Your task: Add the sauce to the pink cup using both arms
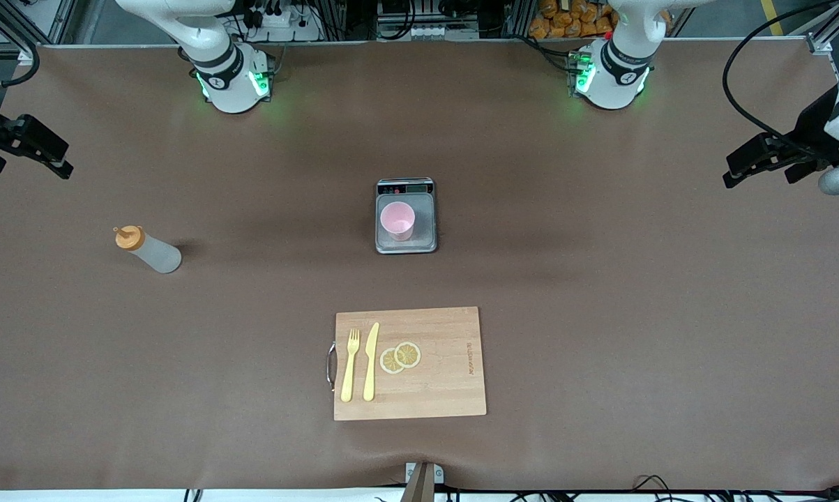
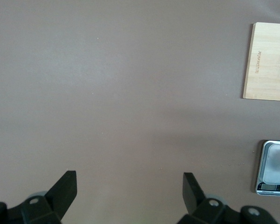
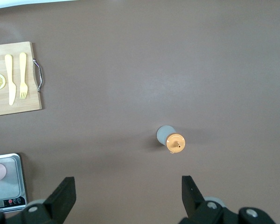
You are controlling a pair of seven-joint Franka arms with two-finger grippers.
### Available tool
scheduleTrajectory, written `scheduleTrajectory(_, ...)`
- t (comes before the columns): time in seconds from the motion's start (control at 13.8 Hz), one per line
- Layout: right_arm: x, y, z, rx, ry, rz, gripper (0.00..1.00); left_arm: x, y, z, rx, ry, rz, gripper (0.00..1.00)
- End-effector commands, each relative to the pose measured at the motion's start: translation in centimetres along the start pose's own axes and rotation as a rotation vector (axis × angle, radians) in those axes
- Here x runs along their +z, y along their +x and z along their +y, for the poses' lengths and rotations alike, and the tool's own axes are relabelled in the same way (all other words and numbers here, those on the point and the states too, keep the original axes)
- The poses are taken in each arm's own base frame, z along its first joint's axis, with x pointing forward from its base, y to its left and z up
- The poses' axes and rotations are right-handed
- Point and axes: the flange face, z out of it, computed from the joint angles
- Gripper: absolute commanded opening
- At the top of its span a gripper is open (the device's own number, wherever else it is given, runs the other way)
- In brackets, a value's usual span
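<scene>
Nearest the camera, a flat rectangular wooden board point(image 1: 419, 376) with a metal handle lies on the matte brown desk point(image 1: 600, 279). On it a slim yellow plastic fork point(image 1: 350, 364) and knife point(image 1: 370, 361) lie side by side, with two thin round lemon slices point(image 1: 400, 358) overlapping just beside the knife.

Farther up, mid-desk, a square steel scale point(image 1: 406, 216) carries the pink cup point(image 1: 397, 220), a smooth little tapered tumbler, upright, round rim open.

Toward my right arm's end, well apart from the cup, the sauce point(image 1: 146, 249) stands on the desk: slim, cloudy and translucent, orange nozzle cap on top.

My right hand point(image 3: 126, 191) hangs over bare desk near the sauce, black fingers spread wide, gripping nothing. My left hand point(image 2: 129, 189) waits over bare desk at the other end, fingers likewise spread and empty.
</scene>
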Motion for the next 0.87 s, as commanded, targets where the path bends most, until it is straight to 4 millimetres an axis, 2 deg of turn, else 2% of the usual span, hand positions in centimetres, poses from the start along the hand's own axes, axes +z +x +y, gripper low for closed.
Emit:
scheduleTrajectory(0.0, 0.0, -0.3, 0.2, -0.001, -0.016, 0.002, 1.00, -0.4, 0.2, 0.2, 0.000, 0.007, -0.001, 1.00)
scheduleTrajectory(0.36, 0.0, -0.3, 0.2, -0.001, -0.016, 0.004, 1.00, -0.5, -0.1, 0.0, 0.005, 0.046, -0.010, 1.00)
scheduleTrajectory(0.58, 0.0, -0.3, 0.1, -0.003, -0.016, 0.001, 1.00, -1.7, -0.5, -0.2, 0.003, 0.054, -0.018, 1.00)
scheduleTrajectory(0.8, 0.0, -0.3, 0.1, -0.004, -0.016, 0.004, 1.00, -2.1, -0.7, -0.2, 0.003, 0.054, -0.016, 1.00)
